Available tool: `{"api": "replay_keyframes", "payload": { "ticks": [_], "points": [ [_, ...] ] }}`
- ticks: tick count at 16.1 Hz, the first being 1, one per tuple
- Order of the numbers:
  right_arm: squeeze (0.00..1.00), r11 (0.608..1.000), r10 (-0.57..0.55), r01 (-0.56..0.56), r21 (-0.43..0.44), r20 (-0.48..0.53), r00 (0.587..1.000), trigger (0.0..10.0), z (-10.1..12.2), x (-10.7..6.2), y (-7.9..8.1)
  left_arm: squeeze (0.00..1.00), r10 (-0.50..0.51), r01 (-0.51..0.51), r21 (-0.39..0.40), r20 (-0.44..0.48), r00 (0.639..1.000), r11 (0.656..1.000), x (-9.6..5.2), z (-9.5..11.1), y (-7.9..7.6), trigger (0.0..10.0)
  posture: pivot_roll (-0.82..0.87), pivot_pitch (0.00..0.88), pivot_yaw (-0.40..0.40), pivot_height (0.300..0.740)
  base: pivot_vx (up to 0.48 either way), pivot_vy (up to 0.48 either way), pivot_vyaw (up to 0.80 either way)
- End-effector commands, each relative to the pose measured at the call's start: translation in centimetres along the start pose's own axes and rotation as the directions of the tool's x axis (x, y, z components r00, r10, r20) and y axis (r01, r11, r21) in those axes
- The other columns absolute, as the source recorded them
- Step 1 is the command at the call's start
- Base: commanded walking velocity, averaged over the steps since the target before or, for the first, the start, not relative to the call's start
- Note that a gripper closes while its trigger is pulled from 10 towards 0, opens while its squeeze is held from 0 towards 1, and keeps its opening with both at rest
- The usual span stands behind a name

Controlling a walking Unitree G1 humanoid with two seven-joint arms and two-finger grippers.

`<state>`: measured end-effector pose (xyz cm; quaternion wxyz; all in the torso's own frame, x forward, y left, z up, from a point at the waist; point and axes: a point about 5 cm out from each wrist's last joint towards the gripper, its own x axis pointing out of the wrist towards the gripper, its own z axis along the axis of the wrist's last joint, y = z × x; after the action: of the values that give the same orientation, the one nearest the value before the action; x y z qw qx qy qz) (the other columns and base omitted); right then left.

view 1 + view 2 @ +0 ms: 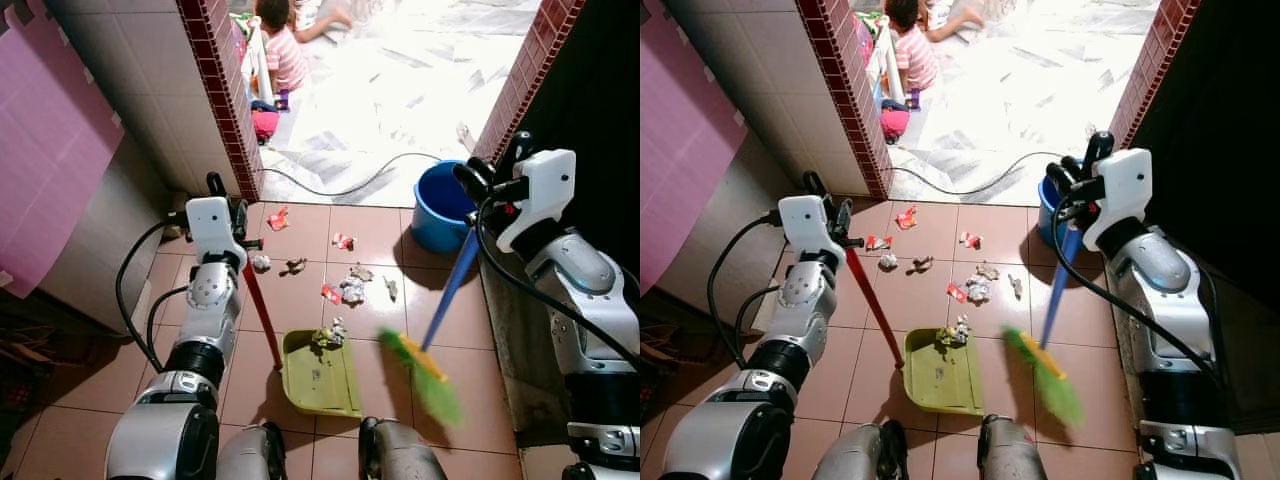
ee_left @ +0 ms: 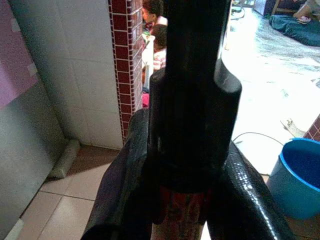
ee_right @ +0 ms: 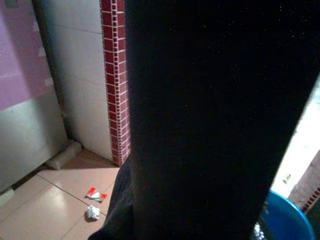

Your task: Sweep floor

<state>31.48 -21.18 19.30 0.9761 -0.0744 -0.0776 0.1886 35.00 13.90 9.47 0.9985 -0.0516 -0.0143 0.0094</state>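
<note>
Clamping the red dustpan handle (image 1: 262, 312), the left gripper (image 1: 228, 212) stands the green dustpan (image 1: 320, 374) beside the broom (image 1: 428, 372), whose blue handle the right gripper (image 1: 484, 182) grips; litter (image 1: 351, 289) lies beyond the dustpan.

Tan tile floor (image 1: 300, 300), brick-trimmed doorway (image 1: 222, 90), sunlit beyond.

left gripper (image 1: 222, 190) clamps the red dustpan handle (image 1: 262, 315); green dustpan (image 1: 320, 375) sits on the floor (image 1: 300, 310), scraps (image 1: 350, 290) just beyond. right gripper (image 1: 488, 178) grips the blue broom (image 1: 440, 310), bristles blurred. blue bucket (image 1: 440, 205) far right.
</note>
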Motion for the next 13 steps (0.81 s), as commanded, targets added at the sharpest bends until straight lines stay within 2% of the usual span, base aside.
{"api": "replay_keyframes", "payload": {
  "ticks": [1,4,7,9,10,11,12,13],
  "points": [
    [0.0,0.998,-0.038,0.041,-0.038,0.073,0.997,10.0,1.5,0.7,-0.4,0.0,-0.043,0.043,-0.007,0.026,0.999,0.999,0.1,0.5,0.1,10.0,-0.22,0.116,0.087,0.74,0.0,0.0,0.0],
    [0.0,0.982,-0.185,0.188,-0.005,0.139,0.973,10.0,1.7,1.2,-0.4,0.0,-0.253,0.251,-0.042,-0.025,0.967,0.967,-0.5,-0.3,-2.3,10.0,-0.22,0.113,0.085,0.74,0.0,0.0,0.0],
    [0.0,0.98,-0.197,0.195,0.026,0.154,0.968,10.0,1.8,1.6,0.5,0.0,-0.295,0.295,-0.012,-0.051,0.954,0.955,-0.9,-0.9,-2.6,10.0,-0.21,0.119,0.087,0.74,0.0,0.0,0.0],
    [0.0,0.987,-0.141,0.128,0.094,0.155,0.978,10.0,2.2,2.0,1.5,0.0,-0.278,0.278,-0.003,-0.058,0.959,0.961,-0.8,-1.0,-2.4,10.0,-0.21,0.121,0.086,0.74,0.0,0.0,0.0],
    [0.0,0.976,-0.017,-0.011,0.217,0.127,0.992,10.0,2.4,2.4,2.8,0.0,-0.247,0.248,0.011,-0.056,0.967,0.969,-0.6,-0.8,-2.0,10.0,-0.21,0.124,0.083,0.74,0.0,0.0,0.0],
    [0.0,0.951,0.122,-0.153,0.269,0.13,0.984,10.0,2.6,2.3,4.0,0.0,-0.209,0.21,0.026,-0.054,0.976,0.977,-0.5,-0.7,-1.6,10.0,-0.22,0.124,0.082,0.74,0.0,0.0,0.0],
    [0.0,0.934,0.169,-0.197,0.299,0.116,0.979,10.0,2.5,2.2,4.1,0.0,-0.164,0.166,0.044,-0.049,0.985,0.985,-0.2,-0.4,-1.2,10.0,-0.22,0.126,0.082,0.74,0.0,0.0,0.0],
    [0.0,0.933,0.156,-0.189,0.305,0.129,0.979,10.0,2.7,2.3,3.8,0.0,-0.148,0.15,0.047,-0.045,0.988,0.987,-0.1,-0.3,-1.1,10.0,-0.22,0.126,0.082,0.74,0.0,0.0,0.0]
  ]
}}
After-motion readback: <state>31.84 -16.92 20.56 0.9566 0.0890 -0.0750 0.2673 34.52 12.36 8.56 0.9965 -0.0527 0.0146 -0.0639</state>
